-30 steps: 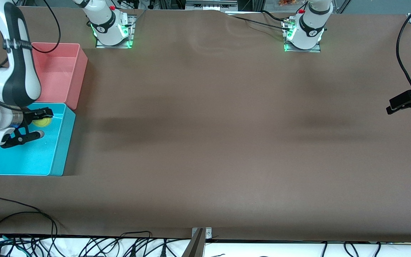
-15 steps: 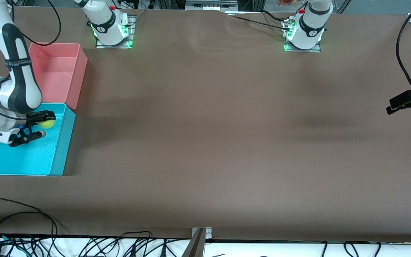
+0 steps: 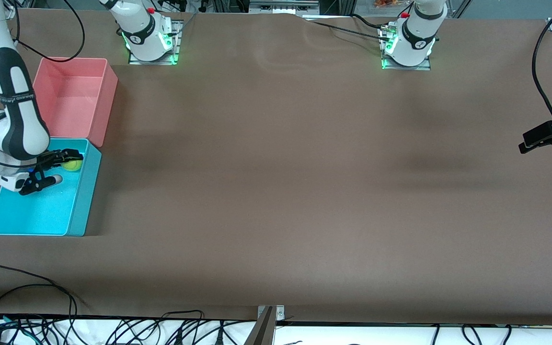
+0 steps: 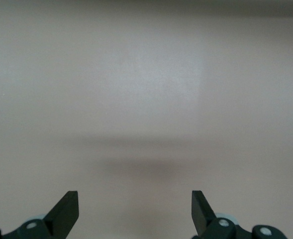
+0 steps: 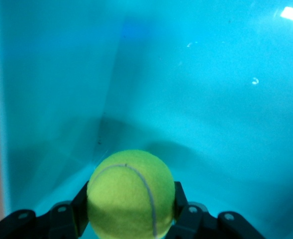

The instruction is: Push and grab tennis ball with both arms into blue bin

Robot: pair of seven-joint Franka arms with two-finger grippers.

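The yellow-green tennis ball (image 3: 72, 165) is clamped in my right gripper (image 3: 65, 162), which is shut on it over the blue bin (image 3: 78, 211), close to the bin's corner by the pink bin. In the right wrist view the tennis ball (image 5: 131, 191) sits between the black fingers (image 5: 179, 196), with the blue bin's floor (image 5: 211, 99) and a wall underneath. My left gripper (image 3: 527, 143) waits open above the table edge at the left arm's end. Its wrist view shows the left gripper (image 4: 135, 211) with nothing between the fingertips (image 4: 66, 209), only bare table.
A pink bin (image 3: 108, 91) stands against the blue bin, farther from the front camera. Both arm bases (image 3: 149, 38) sit along the table's back edge. Black cables (image 3: 41, 287) lie past the front edge, and one hangs by the left gripper.
My right gripper has carried the tennis ball a short way across the blue bin toward the wall facing the left arm's end. The left arm has not moved.
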